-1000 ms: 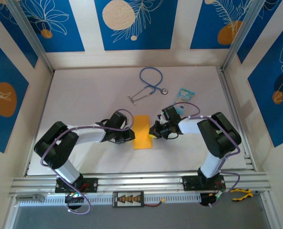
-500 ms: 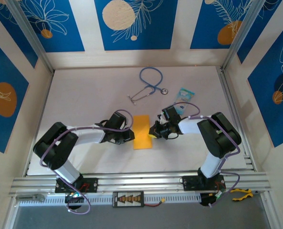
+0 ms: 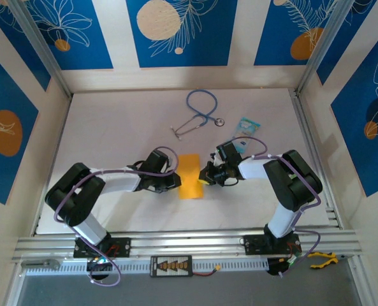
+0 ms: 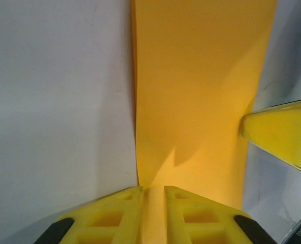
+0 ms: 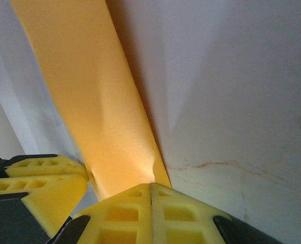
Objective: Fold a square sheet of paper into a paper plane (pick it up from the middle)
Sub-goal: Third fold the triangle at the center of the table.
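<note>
The square sheet of paper, orange-yellow and folded into a narrow rectangle, lies at the middle of the white table between both arms. My left gripper meets its left edge; in the left wrist view the paper runs into the narrow slot between my nearly closed jaws. My right gripper is at the opposite edge, jaws pressed together, and the paper is dimpled at their tips. The right fingertip shows across the sheet, as do the left fingers. No pointed paper plane shape is visible.
A blue stethoscope lies farther back on the table. A light-blue printed packet sits back right, just beyond the right arm. Raised walls border the table, with a rail along the near edge.
The left jaws have narrowed slightly on the paper's edge. Both arms and the sheet otherwise stay where they were.
</note>
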`<control>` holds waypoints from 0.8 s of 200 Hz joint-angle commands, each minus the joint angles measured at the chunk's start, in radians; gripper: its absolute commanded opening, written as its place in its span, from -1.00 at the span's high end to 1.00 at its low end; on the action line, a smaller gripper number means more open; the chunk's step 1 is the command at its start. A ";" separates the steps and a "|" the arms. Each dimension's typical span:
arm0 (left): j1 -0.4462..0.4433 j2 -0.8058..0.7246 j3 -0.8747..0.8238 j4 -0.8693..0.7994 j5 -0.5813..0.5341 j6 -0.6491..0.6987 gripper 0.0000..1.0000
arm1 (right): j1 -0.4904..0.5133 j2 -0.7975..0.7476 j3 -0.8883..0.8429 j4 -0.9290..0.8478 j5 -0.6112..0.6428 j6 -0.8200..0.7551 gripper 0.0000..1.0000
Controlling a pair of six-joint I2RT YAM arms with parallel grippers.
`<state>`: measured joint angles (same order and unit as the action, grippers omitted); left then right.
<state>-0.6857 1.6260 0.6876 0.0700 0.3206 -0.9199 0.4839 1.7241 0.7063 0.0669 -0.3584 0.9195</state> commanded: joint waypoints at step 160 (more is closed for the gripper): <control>0.061 -0.007 -0.073 0.181 0.031 -0.046 0.34 | -0.003 0.021 -0.042 -0.110 0.067 0.012 0.93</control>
<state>-0.6563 1.6260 0.6426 0.1886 0.3614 -0.9478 0.4839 1.7241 0.7048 0.0689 -0.3599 0.9192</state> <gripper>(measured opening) 0.326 0.057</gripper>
